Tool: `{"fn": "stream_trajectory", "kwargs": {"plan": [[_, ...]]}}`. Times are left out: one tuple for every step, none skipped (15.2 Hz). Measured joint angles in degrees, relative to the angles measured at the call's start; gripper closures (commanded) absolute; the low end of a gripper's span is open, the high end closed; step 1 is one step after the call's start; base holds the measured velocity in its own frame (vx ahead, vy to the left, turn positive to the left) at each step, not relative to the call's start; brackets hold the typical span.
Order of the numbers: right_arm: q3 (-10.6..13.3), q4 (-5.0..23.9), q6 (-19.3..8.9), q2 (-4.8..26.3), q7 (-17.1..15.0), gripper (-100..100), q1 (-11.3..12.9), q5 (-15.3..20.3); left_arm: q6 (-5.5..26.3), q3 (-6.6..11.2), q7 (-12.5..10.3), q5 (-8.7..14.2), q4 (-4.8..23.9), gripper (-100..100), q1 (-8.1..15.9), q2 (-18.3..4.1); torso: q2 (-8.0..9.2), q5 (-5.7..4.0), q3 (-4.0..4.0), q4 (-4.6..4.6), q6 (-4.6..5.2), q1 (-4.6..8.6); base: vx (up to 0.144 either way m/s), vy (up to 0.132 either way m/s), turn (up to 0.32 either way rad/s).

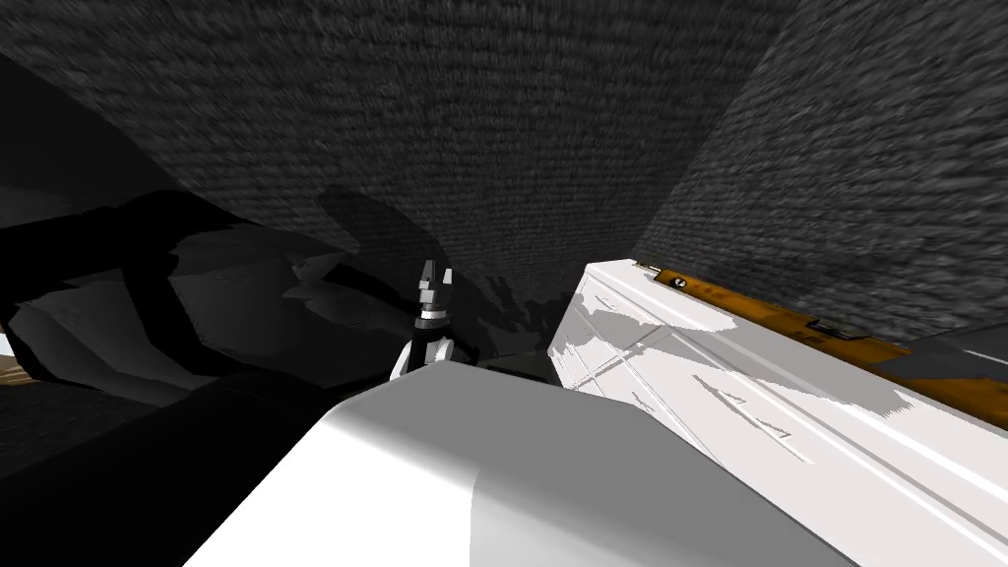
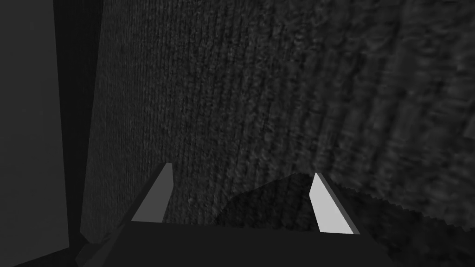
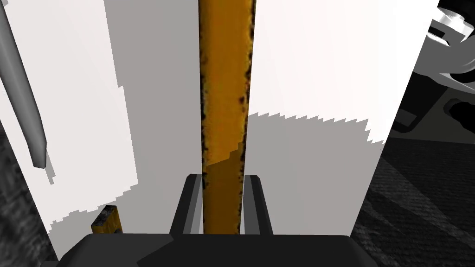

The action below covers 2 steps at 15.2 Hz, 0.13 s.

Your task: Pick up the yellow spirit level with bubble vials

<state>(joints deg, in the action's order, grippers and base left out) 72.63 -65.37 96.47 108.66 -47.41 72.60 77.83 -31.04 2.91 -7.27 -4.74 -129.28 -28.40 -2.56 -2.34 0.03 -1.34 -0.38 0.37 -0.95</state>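
The right end effector was closed on a long, narrow, yellow-orange spirit level with dark worn edges. Its two fingers pressed the two long sides of the bar, close to the dark body of the end effector. The spirit level ran straight away from the fingers over the top of a white, flat bench.

In the head view the spirit level lay along the far edge of the bench, just beside a dark rough surface, and one end was near the far left corner.

A thin grey rod was over the bench, apart from the spirit level. A small yellow and black piece was at the bench's edge, beside the right end effector.

The left end effector was wide open and held nothing; the dark rough surface was in front of it.
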Motion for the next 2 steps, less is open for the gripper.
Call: {"fn": "stream_trajectory", "kwargs": {"plan": [[0.18, -0.56, 0.57, 0.51, -0.30, 100, 0.47, 0.17, 0.00, 0.00, 0.00, 0.00, 0.00, 0, 0.00, 0.00, 0.00, 0.02, -0.01, -0.01, 0.00, -0.03, 0.085, 0.029, 0.050], [0.33, -1.01, 1.18, 1.03, -0.55, 100, 0.96, 0.36, 0.00, 0.00, 0.00, 0.00, 0.00, 0, 0.00, 0.00, 0.04, 0.04, 0.01, 0.00, 0.01, -0.05, 0.047, 0.015, 0.018]]}}
